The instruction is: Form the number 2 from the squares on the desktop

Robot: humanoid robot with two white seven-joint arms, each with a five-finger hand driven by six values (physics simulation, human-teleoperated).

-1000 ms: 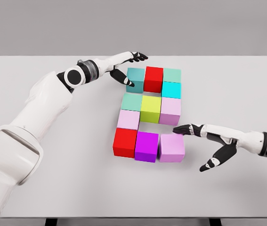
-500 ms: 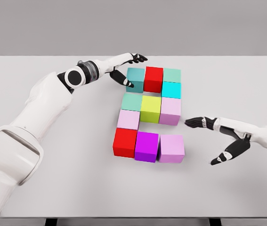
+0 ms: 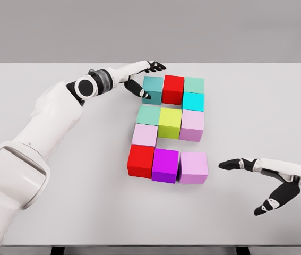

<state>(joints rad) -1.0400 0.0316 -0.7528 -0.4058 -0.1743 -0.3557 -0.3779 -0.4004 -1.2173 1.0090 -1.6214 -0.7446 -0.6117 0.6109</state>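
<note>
A: What do you have near the front?

B: You've got the right hand (image 3: 256, 180) at lower right, fingers spread, holding nothing, near the pink cube (image 3: 194, 167) but clear of it. Bottom row: red cube (image 3: 140, 161), purple cube (image 3: 165, 165), pink cube, side by side on the table (image 3: 60, 212).

A: Next up?

B: Pale pink cube (image 3: 144, 135) sits above the red one. Then the middle row: mint cube (image 3: 148, 115), yellow-green cube (image 3: 170, 123), lilac cube (image 3: 192, 125).

A: Far end?

B: You see cyan cube (image 3: 193, 101) on the right, then the top row: teal cube (image 3: 151, 88), a second red cube (image 3: 173, 89), pale green cube (image 3: 194, 84).

A: Left hand?

B: Left hand (image 3: 142, 79) is at the teal cube, fingers open; thumb tip rests on its left face, gripping nothing.
</note>
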